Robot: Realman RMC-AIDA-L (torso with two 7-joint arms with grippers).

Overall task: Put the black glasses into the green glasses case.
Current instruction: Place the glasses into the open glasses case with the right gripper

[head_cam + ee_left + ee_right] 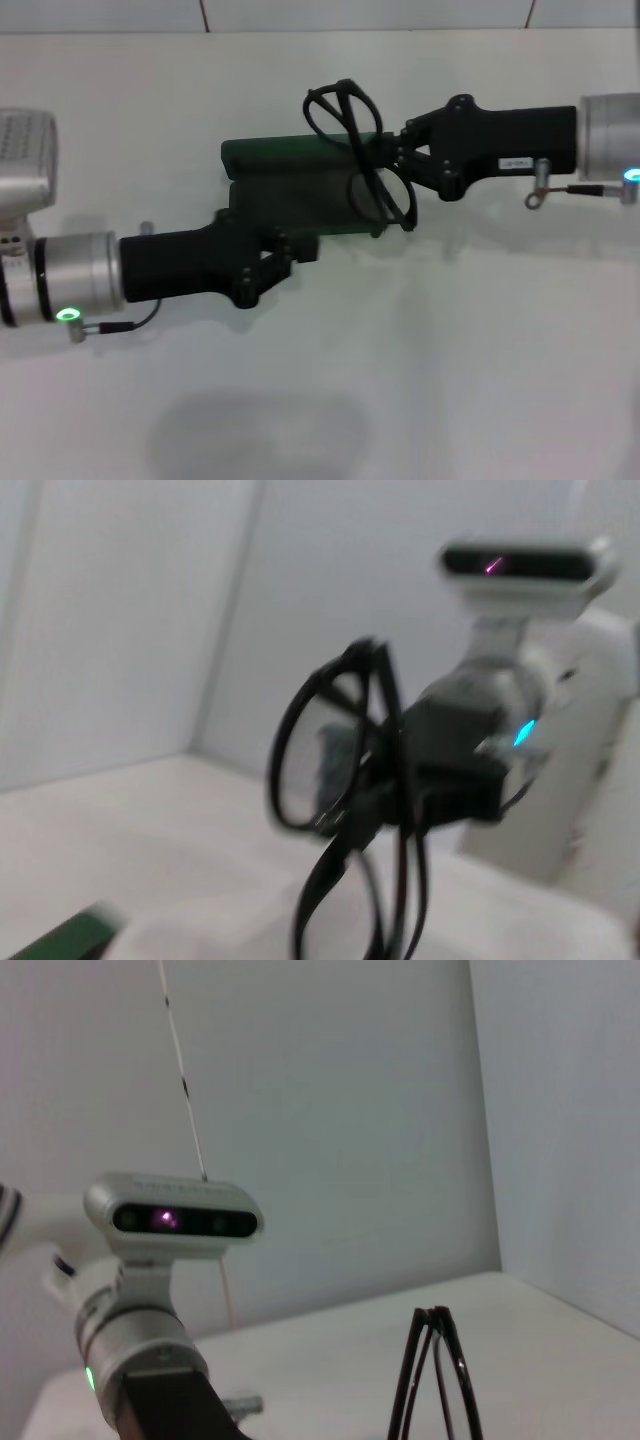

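Overhead, I saw the black glasses (362,160) held by the right gripper (392,158), whose fingers were closed on the frame near its middle. The glasses stood on edge over the right end of the green glasses case (290,185), their long axis running from the far side of the white table (420,380) toward me, one lens at each end, the folded temple arms lying along the frame. The case lay with its long axis across the table, left to right. The left gripper (300,245) reached in from the left at the case's near edge; I could not tell whether its fingers gripped it. From the left wrist camera I saw the glasses (350,800) at an angle with the right gripper (400,780) behind them. Bare table lay open on the near side and toward both ends; the wall ran along the far edge.
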